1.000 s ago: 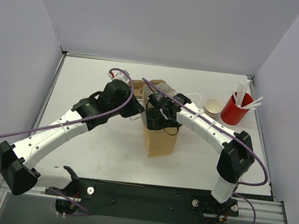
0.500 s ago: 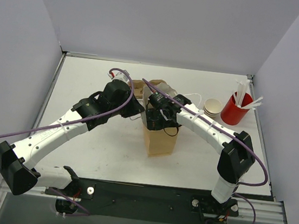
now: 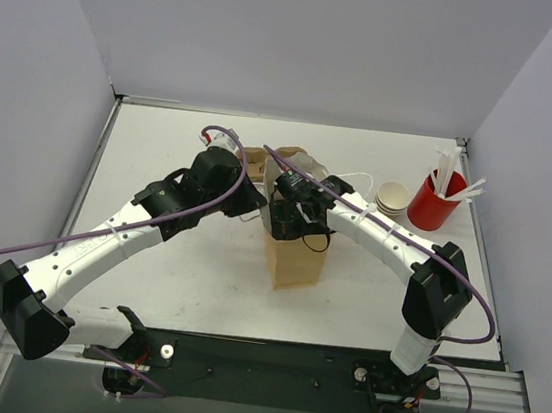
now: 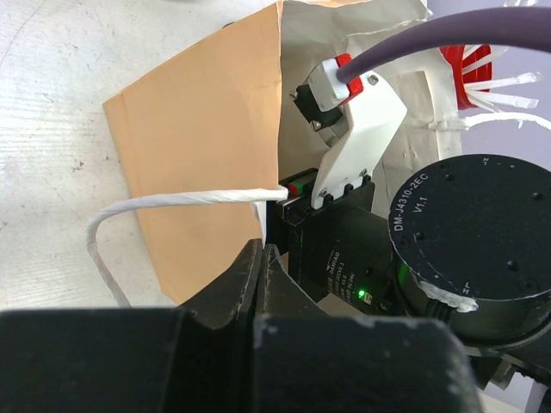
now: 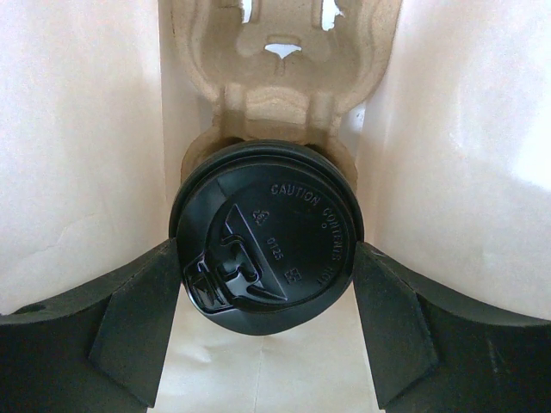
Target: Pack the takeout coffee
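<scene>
A brown paper bag (image 3: 298, 260) stands open in the middle of the table. My left gripper (image 3: 252, 202) holds its rim from the left. In the left wrist view the jaws (image 4: 263, 254) are shut on the bag's edge (image 4: 207, 129), just below its white cord handle (image 4: 172, 200). My right gripper (image 3: 289, 226) reaches down into the bag. Its wrist view shows the takeout coffee (image 5: 275, 215), of which only the black lid is visible, between the two fingers. The right gripper (image 5: 265, 254) is shut on the lid's sides. Below it sits a pulp cup carrier (image 5: 280, 86).
A red cup with white straws (image 3: 435, 198) and a stack of pale cups (image 3: 393, 196) stand at the back right. White walls close in the table on three sides. The bag's pale inner walls (image 5: 77, 155) sit close on both sides of the right gripper.
</scene>
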`<action>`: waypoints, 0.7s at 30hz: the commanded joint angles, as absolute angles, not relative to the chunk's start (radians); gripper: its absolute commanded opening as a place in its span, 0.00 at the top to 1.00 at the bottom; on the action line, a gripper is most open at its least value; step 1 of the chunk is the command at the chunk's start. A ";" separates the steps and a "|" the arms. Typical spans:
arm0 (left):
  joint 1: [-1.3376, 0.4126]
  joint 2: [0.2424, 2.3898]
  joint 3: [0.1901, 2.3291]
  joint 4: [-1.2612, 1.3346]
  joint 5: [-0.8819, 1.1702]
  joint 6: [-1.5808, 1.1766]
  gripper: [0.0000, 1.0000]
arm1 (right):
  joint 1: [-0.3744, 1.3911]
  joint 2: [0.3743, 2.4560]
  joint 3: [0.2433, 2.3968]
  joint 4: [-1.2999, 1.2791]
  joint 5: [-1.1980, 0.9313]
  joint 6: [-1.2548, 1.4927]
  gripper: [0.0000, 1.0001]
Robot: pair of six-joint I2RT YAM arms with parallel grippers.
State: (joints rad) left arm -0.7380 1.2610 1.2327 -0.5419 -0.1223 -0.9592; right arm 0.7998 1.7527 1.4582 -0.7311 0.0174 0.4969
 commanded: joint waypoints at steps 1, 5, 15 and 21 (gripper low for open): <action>-0.735 1.272 1.262 -0.517 -0.114 -0.953 1.00 | 0.792 1.789 1.396 -0.778 0.040 0.505 0.51; -0.733 1.275 1.264 -0.511 -0.112 -0.953 1.00 | 0.792 1.789 1.388 -0.776 0.038 0.503 0.51; -0.735 1.278 1.264 -0.509 -0.106 -0.951 1.00 | 0.793 1.807 1.378 -0.767 0.038 0.505 0.51; -0.735 1.282 1.270 -0.509 -0.103 -0.948 1.00 | 0.793 1.815 1.359 -0.755 0.035 0.509 0.51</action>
State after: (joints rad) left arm -0.7380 1.2694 1.2331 -0.5266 -0.1139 -0.9592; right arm 0.7979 1.7489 1.4342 -0.6960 0.0181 0.4984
